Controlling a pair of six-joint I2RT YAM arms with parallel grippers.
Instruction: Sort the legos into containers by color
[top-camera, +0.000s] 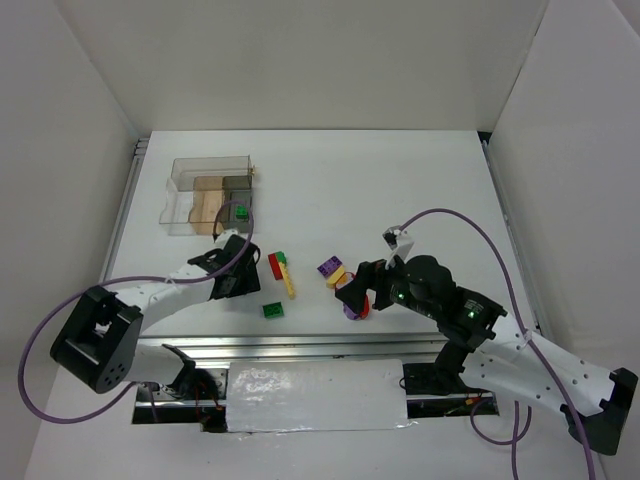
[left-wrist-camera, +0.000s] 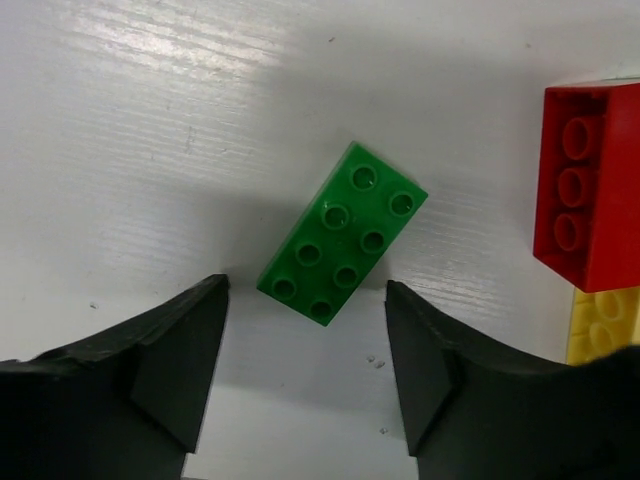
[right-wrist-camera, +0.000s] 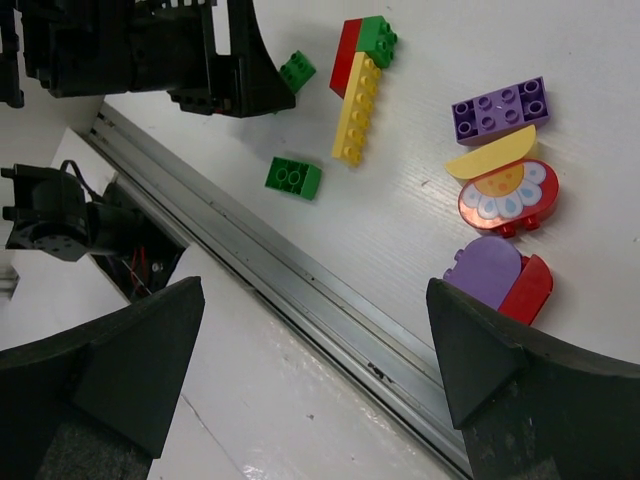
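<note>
One sorted green brick (top-camera: 241, 212) is all I can count as done. It sits in a compartment of the clear box (top-camera: 190, 175), far back on the left of the surface (top-camera: 400, 180). By my reckoning the job has barely begun, since nearly all the legos lie loose nearer the arms.

The left pincer (left-wrist-camera: 305, 290) hangs low over a long green brick (left-wrist-camera: 342, 232). Its jaws are partly apart and touch nothing, and the brick lies flat on the surface just ahead of the tips. A red brick (left-wrist-camera: 590, 215) lies right of it, against the long yellow bar (left-wrist-camera: 605, 325). A small green brick (top-camera: 273, 310) lies alone towards the near edge.

The right pincer (right-wrist-camera: 320, 370) is spread wide and holds nothing. Below it lies a group of pieces: a purple brick (right-wrist-camera: 500, 108), a yellow half-disc (right-wrist-camera: 492, 158), a red flower disc (right-wrist-camera: 508, 195), a purple rounded piece (right-wrist-camera: 485, 272) and a red rounded piece (right-wrist-camera: 528, 290). All of these have yet to go into the box, I'd say.

The surface is white and faintly grained, with white walls on three sides. A metal rail (right-wrist-camera: 300, 270) runs along the near edge, and purple cables (top-camera: 470, 225) loop from both arms.
</note>
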